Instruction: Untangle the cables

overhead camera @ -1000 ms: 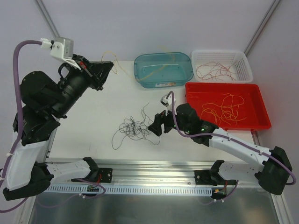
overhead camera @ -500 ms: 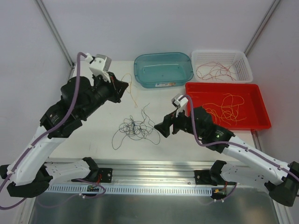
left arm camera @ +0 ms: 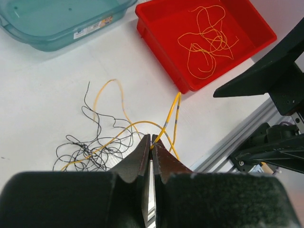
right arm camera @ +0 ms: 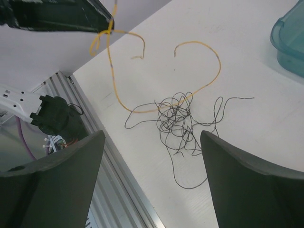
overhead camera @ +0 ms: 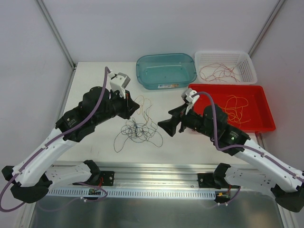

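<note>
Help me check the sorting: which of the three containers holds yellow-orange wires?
The flat red plastic tray at the right: thin yellow-orange curly wires lie in it. The white lattice basket holds red-brown wires, and the teal plastic tub shows no yellow.

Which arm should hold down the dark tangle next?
Right, probably. The right gripper is open and empty by the dark tangle; the left gripper is shut on the yellow cable that hangs above it.
</note>
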You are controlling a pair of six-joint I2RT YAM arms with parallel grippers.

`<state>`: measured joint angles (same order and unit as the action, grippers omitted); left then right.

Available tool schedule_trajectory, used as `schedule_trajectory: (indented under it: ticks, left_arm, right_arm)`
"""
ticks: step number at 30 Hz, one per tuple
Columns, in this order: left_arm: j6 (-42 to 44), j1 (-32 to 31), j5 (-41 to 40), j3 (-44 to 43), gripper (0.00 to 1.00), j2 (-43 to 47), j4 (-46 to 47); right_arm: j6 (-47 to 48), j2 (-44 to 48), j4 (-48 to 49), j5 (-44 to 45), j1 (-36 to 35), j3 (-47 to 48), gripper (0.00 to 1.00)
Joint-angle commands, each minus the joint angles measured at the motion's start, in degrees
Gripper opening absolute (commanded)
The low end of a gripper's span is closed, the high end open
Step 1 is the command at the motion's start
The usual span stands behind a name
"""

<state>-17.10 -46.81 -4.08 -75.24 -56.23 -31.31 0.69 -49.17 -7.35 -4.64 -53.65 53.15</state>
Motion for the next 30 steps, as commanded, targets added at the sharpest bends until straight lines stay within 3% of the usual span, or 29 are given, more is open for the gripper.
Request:
schedule_trajectory:
  ticks: [1,19,30]
  left_arm:
    - [-2.4,0.0,3.9,1.1,0.0,-0.1,2.0]
    - [-3.5,0.0,13.3,2.9,0.0,-0.6,5.1]
    - [-2.8,0.0,17.2,3.6,0.0,0.2,6.4]
  right_arm:
    - [-0.2,-1.7,2.7,-2.8,-0.9,4.6,0.86]
    - [6.2,-15.2,3.0,-4.5,-2.6,13.6,0.86]
    - [11.8,-16.6,2.7,-6.4,-2.5,15.3,0.81]
